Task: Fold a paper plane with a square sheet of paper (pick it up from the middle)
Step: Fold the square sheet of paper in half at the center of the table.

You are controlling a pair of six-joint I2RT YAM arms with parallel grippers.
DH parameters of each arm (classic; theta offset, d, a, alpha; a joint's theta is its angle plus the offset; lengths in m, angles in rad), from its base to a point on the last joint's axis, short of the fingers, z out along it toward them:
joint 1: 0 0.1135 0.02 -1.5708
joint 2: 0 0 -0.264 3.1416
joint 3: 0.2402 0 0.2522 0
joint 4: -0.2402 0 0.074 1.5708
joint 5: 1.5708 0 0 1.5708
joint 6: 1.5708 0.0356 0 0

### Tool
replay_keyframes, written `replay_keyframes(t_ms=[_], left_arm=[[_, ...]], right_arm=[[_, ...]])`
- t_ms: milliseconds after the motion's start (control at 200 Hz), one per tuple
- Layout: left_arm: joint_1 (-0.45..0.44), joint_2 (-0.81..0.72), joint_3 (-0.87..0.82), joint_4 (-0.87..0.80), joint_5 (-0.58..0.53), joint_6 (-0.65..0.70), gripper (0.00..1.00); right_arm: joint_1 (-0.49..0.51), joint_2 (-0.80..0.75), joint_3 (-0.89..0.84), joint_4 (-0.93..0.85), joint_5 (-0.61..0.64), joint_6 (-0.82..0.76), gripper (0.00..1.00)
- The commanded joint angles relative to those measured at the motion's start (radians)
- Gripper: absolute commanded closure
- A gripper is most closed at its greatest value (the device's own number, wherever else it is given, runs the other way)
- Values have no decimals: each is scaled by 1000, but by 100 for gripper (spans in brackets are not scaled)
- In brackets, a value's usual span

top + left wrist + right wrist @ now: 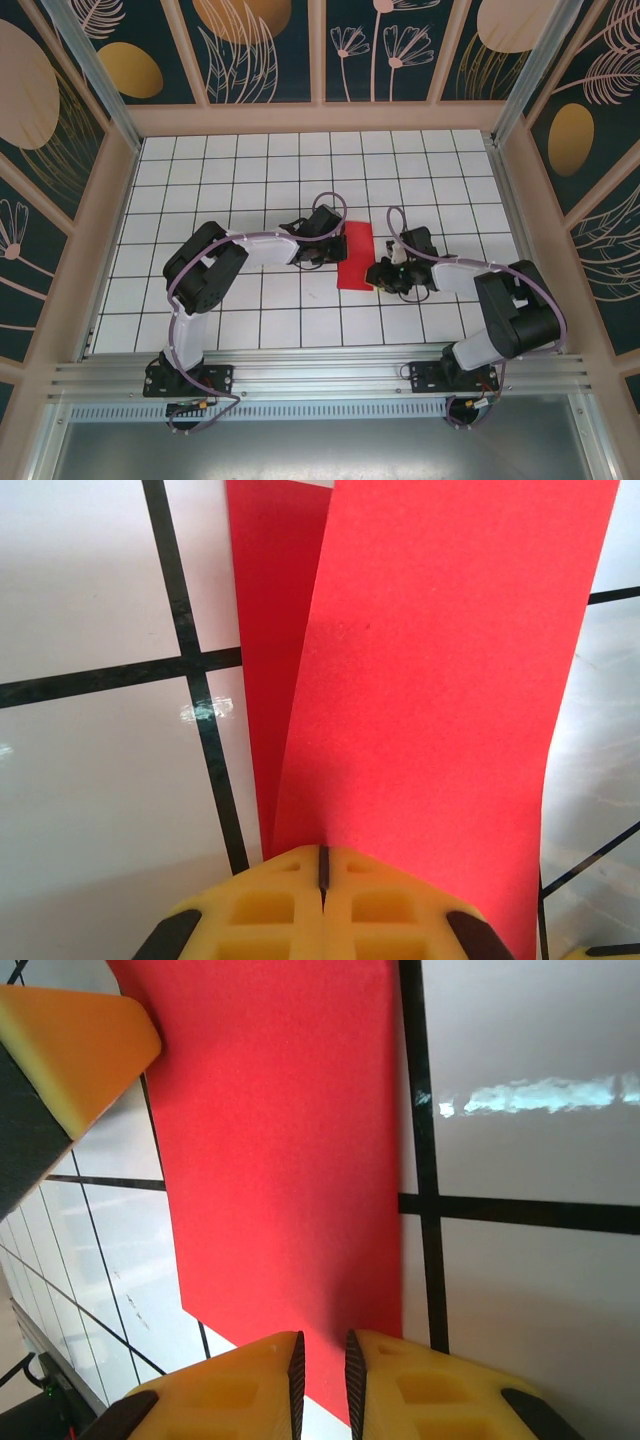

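The square sheet of paper (357, 257) is bright red and shows as a tall, narrow rectangle on the white tiled table, folded over on itself. My left gripper (335, 240) is at its left edge, shut on the paper. In the left wrist view the top layer (440, 680) rises out of the closed yellow fingertips (290, 875), with the lower layer flat to the left. My right gripper (385, 272) hovers at the paper's right edge. In the right wrist view its jaws stand a narrow gap apart over the flat sheet (280, 1160), gripping nothing.
The white tiled table (250, 180) is walled in by wooden panels, with a metal rail (320, 375) along the near edge. One yellow fingertip of the left gripper (75, 1050) shows at the top left of the right wrist view.
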Motion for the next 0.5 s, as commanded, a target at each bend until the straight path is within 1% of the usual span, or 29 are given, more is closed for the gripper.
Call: replay_keyframes(t_ms=[0, 185, 285, 400, 490], left_arm=[[-4, 56, -8, -92, -8, 19, 100], [-4, 53, -10, -95, -13, 21, 100], [-3, 55, -9, -95, -8, 22, 100], [-4, 57, -9, -95, -6, 24, 100], [-4, 56, -10, -95, -5, 25, 100]], right_arm=[[-2, 21, 17, -98, 74, -42, 77], [-5, -21, 102, -141, 68, -65, 77], [-29, -20, 168, -131, 56, -83, 78], [-69, 33, 216, -107, 41, -108, 78], [-97, 101, 240, -89, 2, -125, 78]])
